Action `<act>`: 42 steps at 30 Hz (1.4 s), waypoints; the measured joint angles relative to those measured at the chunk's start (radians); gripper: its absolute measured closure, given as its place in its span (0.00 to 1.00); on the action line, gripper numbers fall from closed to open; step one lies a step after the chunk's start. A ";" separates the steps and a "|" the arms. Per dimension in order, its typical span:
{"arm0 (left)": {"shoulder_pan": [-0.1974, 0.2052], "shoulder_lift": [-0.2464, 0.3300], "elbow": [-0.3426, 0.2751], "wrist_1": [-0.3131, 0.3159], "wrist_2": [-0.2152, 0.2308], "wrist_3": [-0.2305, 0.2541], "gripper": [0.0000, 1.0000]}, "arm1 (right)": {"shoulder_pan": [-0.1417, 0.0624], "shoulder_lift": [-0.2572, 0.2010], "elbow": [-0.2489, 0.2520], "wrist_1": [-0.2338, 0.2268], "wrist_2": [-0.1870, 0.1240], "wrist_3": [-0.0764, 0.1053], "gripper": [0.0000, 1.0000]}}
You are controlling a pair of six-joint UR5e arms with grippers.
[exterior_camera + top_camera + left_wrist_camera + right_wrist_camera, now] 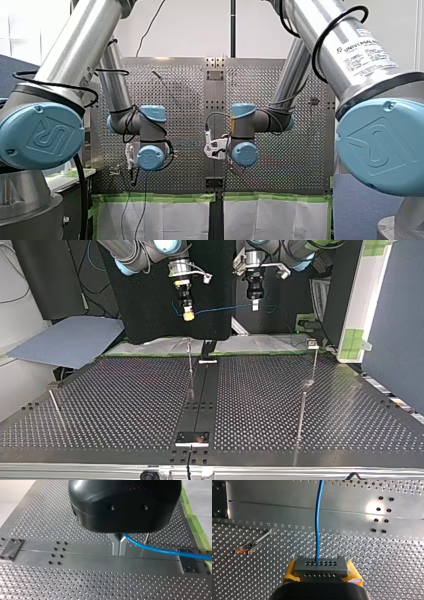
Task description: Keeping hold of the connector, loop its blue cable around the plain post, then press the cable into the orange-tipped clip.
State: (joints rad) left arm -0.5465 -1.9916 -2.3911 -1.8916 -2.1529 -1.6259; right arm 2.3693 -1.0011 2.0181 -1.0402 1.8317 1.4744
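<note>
At the top view's left, a thin post of bare metal rises from the desk, a grey metal plate drilled all over with small round holes. Further along, our right claw hangs well above the desk's far edge, its pads yellow. The right wrist view shows those pads closed on the two ends of the connector, a matt grey rectangular block with two rows of round holes in its face. The blue cable, smooth and round, leaves a hole in the upper row and runs straight ahead of the claw. Ahead and off to one side, down on the plate, we see the orange-tipped clip, a slim metal piece with orange at one end, well apart from the cable.

Back in the top view, the cable stretches nearly level from our right claw to our left claw, which hangs at about the same height. Below the span a slender middle post stands by the desk's central seam. In the left wrist view a glossy, rounded black housing carries two flat metal fingers, pressed together with the cable pinched between them; the cable then curves away to one side above the plate.

At the top view's right stand a near post and a far post, the far one with a small fitting on top.
</note>
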 joint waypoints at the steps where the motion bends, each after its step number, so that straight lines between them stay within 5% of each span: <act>1: 0.000 0.000 0.000 0.000 0.000 0.000 0.95 | 0.000 0.000 0.000 0.000 0.000 0.000 1.00; 3: 0.000 0.000 0.000 0.000 0.000 0.000 0.72 | 0.000 0.000 0.000 0.000 0.000 0.000 1.00; 5: 0.000 0.000 0.000 0.000 0.000 0.000 0.69 | 0.000 0.000 0.000 0.000 0.000 0.000 1.00; 7: 0.000 0.000 0.000 0.000 0.000 0.000 0.69 | 0.000 0.000 0.000 0.000 0.000 0.000 1.00; 10: 0.000 0.000 0.000 0.000 0.000 0.000 0.89 | 0.000 0.000 0.000 0.000 0.000 0.000 1.00; 42: 0.000 0.000 0.000 0.000 0.000 0.000 0.89 | 0.000 0.000 0.000 0.000 0.000 0.000 1.00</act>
State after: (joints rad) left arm -0.5464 -1.9916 -2.3911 -1.8916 -2.1529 -1.6259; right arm 2.3693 -1.0011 2.0182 -1.0402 1.8317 1.4744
